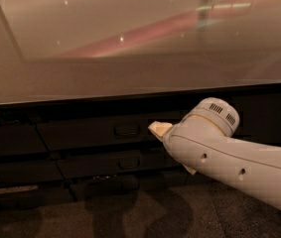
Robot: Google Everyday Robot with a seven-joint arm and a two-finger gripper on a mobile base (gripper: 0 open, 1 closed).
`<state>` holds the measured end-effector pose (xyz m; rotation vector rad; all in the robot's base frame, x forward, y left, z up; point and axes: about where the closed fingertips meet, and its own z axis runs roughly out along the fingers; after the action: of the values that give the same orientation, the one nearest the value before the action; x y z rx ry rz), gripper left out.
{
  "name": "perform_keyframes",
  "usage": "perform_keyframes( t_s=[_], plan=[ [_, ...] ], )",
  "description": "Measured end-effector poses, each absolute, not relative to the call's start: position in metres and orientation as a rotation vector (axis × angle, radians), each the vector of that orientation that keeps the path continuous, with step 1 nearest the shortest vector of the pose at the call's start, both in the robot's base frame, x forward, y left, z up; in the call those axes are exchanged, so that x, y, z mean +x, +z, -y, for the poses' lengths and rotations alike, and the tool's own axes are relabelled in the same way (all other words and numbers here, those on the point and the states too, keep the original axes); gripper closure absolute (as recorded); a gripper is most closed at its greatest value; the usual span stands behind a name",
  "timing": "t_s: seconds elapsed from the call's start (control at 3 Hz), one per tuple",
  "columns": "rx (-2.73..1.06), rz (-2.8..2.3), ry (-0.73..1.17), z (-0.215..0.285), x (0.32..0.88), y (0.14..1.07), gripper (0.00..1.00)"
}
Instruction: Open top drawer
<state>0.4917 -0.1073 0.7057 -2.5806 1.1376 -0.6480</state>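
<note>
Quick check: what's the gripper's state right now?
The gripper: open; it is in front of the top drawer, just right of its handle, mostly hidden behind the arm.

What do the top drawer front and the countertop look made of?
The top drawer: dark matte panel, maybe laminate or painted wood; no grain shows. The countertop: smooth, glossy, perhaps stone or laminate; it mirrors lights. The gripper sits just right of the drawer's handle.

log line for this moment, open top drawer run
task: open top drawer | top drawer: looks shut | gripper: just right of its handle in view, contact unclear
</note>
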Motion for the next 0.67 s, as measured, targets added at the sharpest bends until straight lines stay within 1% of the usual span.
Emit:
perform_keyframes(
  t_s=[0.67],
  plan=[
    [-2.567,-1.169,-0.637,0.1139,0.4993,0.7076,0.0]
  ],
)
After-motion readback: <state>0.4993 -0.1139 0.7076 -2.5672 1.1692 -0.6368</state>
